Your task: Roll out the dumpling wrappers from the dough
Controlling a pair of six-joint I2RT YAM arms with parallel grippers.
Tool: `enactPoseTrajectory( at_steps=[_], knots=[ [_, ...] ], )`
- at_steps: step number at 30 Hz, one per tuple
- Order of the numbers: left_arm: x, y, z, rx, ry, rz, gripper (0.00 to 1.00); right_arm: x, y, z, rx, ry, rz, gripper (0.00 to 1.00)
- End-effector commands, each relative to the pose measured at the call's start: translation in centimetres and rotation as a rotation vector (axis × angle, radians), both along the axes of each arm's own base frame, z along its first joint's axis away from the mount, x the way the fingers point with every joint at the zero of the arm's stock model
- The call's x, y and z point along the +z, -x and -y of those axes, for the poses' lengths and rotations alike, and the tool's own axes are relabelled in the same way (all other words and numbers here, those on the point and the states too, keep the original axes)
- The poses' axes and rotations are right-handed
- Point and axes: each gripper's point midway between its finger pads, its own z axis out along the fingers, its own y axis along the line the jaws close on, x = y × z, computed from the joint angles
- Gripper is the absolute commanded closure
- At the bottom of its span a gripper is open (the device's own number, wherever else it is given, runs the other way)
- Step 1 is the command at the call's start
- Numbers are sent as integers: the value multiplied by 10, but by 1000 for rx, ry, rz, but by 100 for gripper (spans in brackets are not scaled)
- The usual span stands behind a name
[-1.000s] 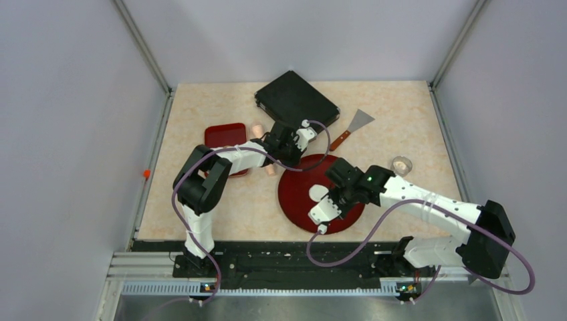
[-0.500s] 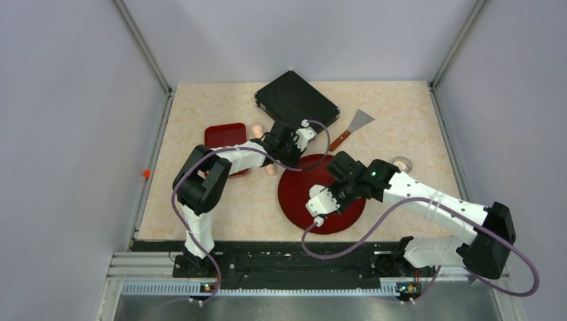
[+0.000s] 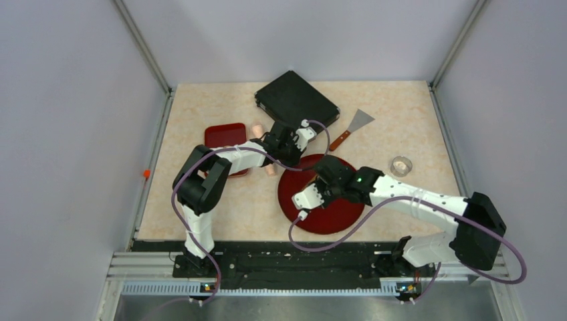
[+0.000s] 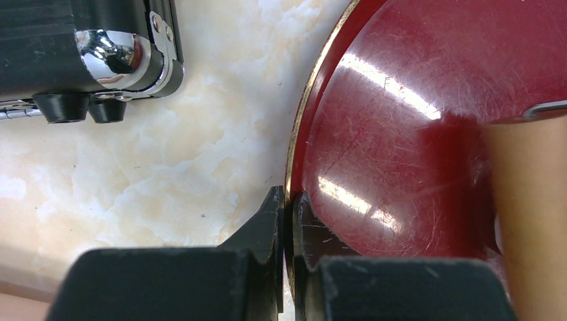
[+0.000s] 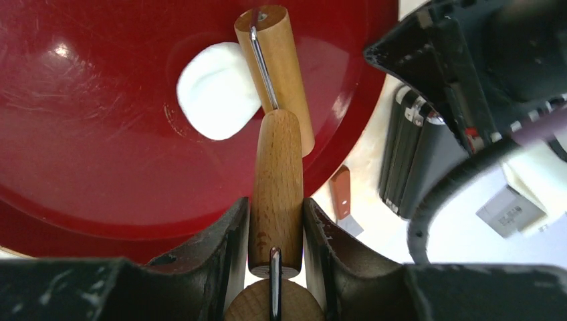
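Observation:
The dough (image 5: 217,90) is a soft white lump on the round red plate (image 5: 100,134). My right gripper (image 5: 275,221) is shut on the handle of a wooden rolling pin (image 5: 275,174), and its roller (image 5: 277,67) is held just over the dough. In the top view the right gripper (image 3: 325,184) is over the plate (image 3: 334,217) and hides the dough. My left gripper (image 4: 287,214) is shut on the plate's rim (image 4: 297,134), at the plate's upper left edge in the top view (image 3: 292,157). No round wrappers are in view.
A black case (image 3: 296,99) lies at the back, with a metal scraper (image 3: 354,126) to its right. A small red rectangular tray (image 3: 224,137) sits left of the plate. A clear ring cutter (image 3: 401,164) stands at the right.
My right arm has moved left across the plate with the rolling pin and now covers the dough in the top view. The left arm has not moved.

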Motion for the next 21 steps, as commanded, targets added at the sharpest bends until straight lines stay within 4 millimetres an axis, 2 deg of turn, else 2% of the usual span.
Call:
enactPoseTrajectory(
  at_steps=[1,8,14,18,21],
  knots=[
    [-11,5,-24,4,-96,7,100,-16,7,0,5,37,-27,100],
    [-10,5,-23,3,-93,11,100,-36,46,27,51,126,-171,100],
    [-10,5,-24,7,-94,10,100,-51,67,47,63,199,-225,100],
    [-10,5,-24,6,-93,11,100,-60,69,53,54,212,-231,100],
    [-10,5,-23,5,-94,10,100,-61,64,48,47,195,-207,100]
  ],
)
